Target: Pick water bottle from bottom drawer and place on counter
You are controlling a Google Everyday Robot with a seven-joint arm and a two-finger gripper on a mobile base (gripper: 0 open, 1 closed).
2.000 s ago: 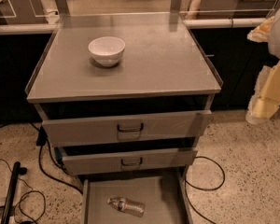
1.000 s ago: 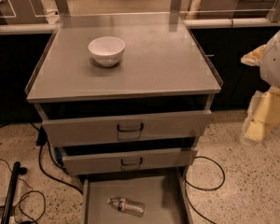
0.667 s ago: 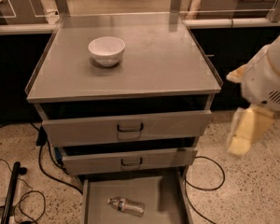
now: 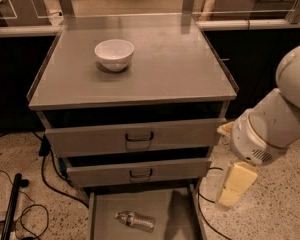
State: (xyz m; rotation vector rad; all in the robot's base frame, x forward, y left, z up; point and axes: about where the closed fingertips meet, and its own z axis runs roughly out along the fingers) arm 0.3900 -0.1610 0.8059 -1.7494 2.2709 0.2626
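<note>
Water bottle (image 4: 135,220) in the open bottom drawer (image 4: 176,211), hand (image 4: 234,186) outside it

A white bowl (image 4: 114,54) sits on the table (image 4: 180,59) above the bottom drawer, and two part-open upper drawers (image 4: 135,136) overhang its back. The bottle lies on its side left of the drawer's centre. The hand hangs just beyond the drawer's right wall, apart from the bottle; it is open.

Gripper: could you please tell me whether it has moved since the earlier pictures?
Yes. The gripper has dropped from counter height to beside the bottom drawer, on its right side.
</note>
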